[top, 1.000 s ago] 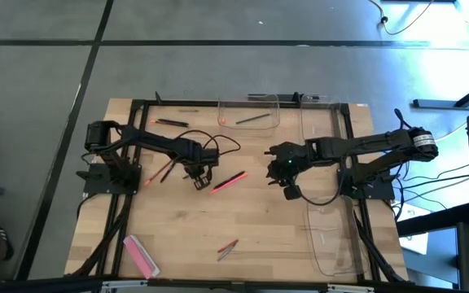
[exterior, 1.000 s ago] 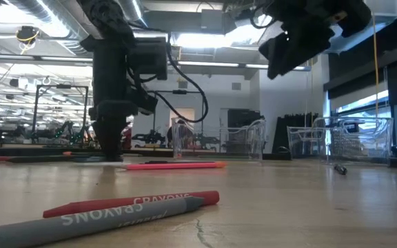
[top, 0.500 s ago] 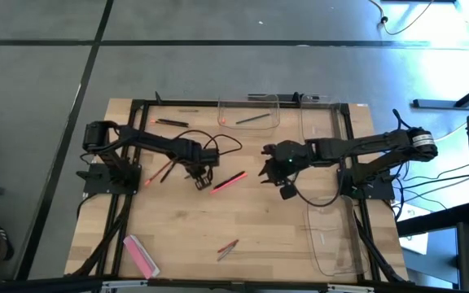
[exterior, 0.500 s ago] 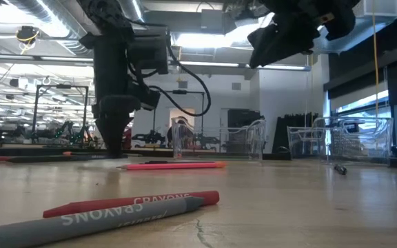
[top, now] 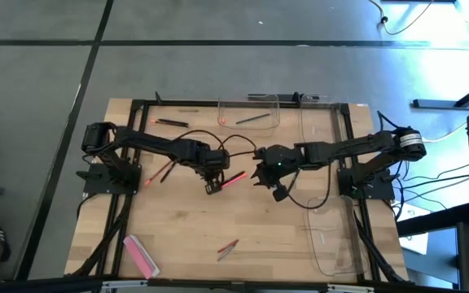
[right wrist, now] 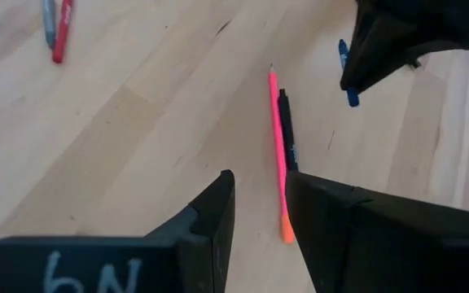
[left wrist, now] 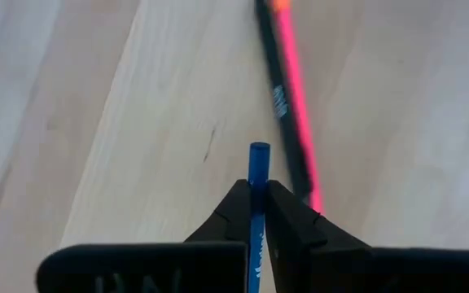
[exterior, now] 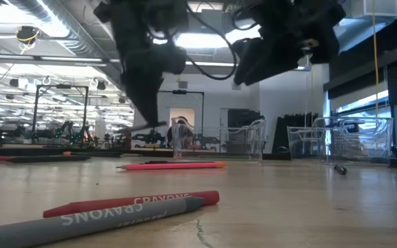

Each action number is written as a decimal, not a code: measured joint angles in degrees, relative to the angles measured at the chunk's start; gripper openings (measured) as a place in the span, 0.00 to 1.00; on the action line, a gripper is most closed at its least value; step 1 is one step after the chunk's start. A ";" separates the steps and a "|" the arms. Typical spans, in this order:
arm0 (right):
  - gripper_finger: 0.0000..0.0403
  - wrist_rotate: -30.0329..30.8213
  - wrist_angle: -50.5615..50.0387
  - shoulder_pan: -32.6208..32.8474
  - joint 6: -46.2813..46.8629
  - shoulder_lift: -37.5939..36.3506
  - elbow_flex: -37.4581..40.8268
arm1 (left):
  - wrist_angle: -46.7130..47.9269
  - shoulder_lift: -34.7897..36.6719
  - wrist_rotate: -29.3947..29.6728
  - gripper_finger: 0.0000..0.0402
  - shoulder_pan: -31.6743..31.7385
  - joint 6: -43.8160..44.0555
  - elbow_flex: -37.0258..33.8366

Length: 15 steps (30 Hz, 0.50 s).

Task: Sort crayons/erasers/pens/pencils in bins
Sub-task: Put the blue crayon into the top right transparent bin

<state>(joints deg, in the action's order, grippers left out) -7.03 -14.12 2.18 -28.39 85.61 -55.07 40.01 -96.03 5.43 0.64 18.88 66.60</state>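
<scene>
The left pincer pinches a blue pen above the desk; next it needs carrying to a bin. The right pincer hovers spread.

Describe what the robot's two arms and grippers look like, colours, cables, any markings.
Both arms are dark, jointed and slender. The left arm trails a looping black cable near its wrist; the right arm carries a pale band near its far joint and a hanging black cable. The left gripper has two black wedge-shaped fingers. The right gripper has matching black fingers, with white handwritten characters on its body.
</scene>
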 joint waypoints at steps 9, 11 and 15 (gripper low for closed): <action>0.28 4.59 11.82 0.37 -7.67 5.74 0.00 | -0.05 0.02 -0.54 0.03 -2.06 -2.03 5.49; 0.28 5.49 14.94 0.37 -8.41 6.84 0.00 | 0.00 0.02 -0.54 0.03 -2.43 -2.56 6.20; 0.28 5.58 18.83 0.37 -10.91 8.52 0.00 | -0.27 0.07 -0.61 0.03 -2.90 -2.59 6.76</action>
<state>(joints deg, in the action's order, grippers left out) -1.44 4.71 2.55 -39.30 94.13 -55.07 39.74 -95.96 4.82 -2.26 16.29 73.36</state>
